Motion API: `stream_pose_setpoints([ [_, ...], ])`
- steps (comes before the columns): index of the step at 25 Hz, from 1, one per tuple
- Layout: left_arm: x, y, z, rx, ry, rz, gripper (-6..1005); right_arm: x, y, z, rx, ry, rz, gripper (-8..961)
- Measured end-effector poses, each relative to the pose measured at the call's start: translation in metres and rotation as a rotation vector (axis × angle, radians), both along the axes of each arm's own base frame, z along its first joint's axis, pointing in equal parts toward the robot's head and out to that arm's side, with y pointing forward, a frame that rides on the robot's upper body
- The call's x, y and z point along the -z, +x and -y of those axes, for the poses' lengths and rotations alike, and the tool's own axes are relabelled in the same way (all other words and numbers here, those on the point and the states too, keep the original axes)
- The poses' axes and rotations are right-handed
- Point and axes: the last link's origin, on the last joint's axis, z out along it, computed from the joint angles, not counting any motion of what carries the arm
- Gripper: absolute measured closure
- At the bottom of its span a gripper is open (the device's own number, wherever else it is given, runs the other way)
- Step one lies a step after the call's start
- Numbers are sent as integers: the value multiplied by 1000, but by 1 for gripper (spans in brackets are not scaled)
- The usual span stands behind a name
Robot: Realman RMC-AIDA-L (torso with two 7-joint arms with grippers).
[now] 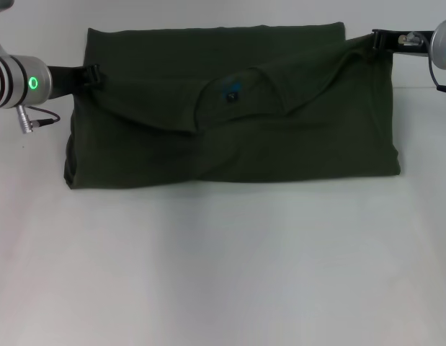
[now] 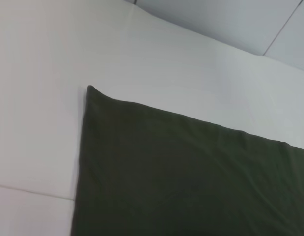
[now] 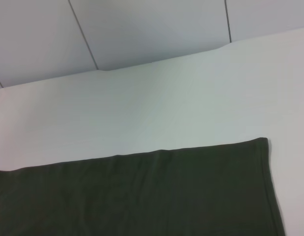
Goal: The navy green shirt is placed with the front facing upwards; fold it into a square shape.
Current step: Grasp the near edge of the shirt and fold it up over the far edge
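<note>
**One olive shirt lying half-folded on a white table, a gripper at each far corner**

The white table [image 1: 223,274] fills the head view, smooth and matte. In the wrist views a pale panelled wall [image 3: 142,34] with thin dark seams rises behind the table's far edge.

A single navy green shirt [image 1: 280,144] lies across the far half of the table as a wide band, its long side running left to right. The collar opening sits near the middle of the band, facing up, with one small black neck label [image 1: 232,96] carrying a blue mark inside it. A raised fold of cloth runs from the left gripper down under the collar and up toward the right gripper.

Two arms reach in from the sides. The left gripper [image 1: 93,75] is at the shirt's far-left edge, its dark fingers meeting the cloth there; whether they are clamped on it cannot be told. The right gripper [image 1: 377,38] is at the far-right corner, where the cloth is pulled up toward it; its grasp likewise cannot be told.
</note>
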Motion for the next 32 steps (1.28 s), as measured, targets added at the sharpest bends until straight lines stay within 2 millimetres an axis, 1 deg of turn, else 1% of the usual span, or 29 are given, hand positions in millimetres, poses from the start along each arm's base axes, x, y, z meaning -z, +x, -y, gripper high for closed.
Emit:
stream_pose_setpoints([
  [7,4,1,-1,1,4,-6,962,9,2,-2,18,-46,45,915],
  [11,5,0,-1,1,7,-10,961,10,4,-2,30,-43,52,915],
  [20,6,-1,-1,-7,13,-7,959,13,-5,-5,5,-46,67,916],
  [25,7,-1,0,-3,11,-11,958,13,-7,-5,2,-54,68,914],
  [31,8,1,-1,-2,13,-4,957,10,-7,-6,8,-68,72,891],
  [32,9,1,-1,-3,13,-1,919,9,-7,-6,8,-69,76,862],
])
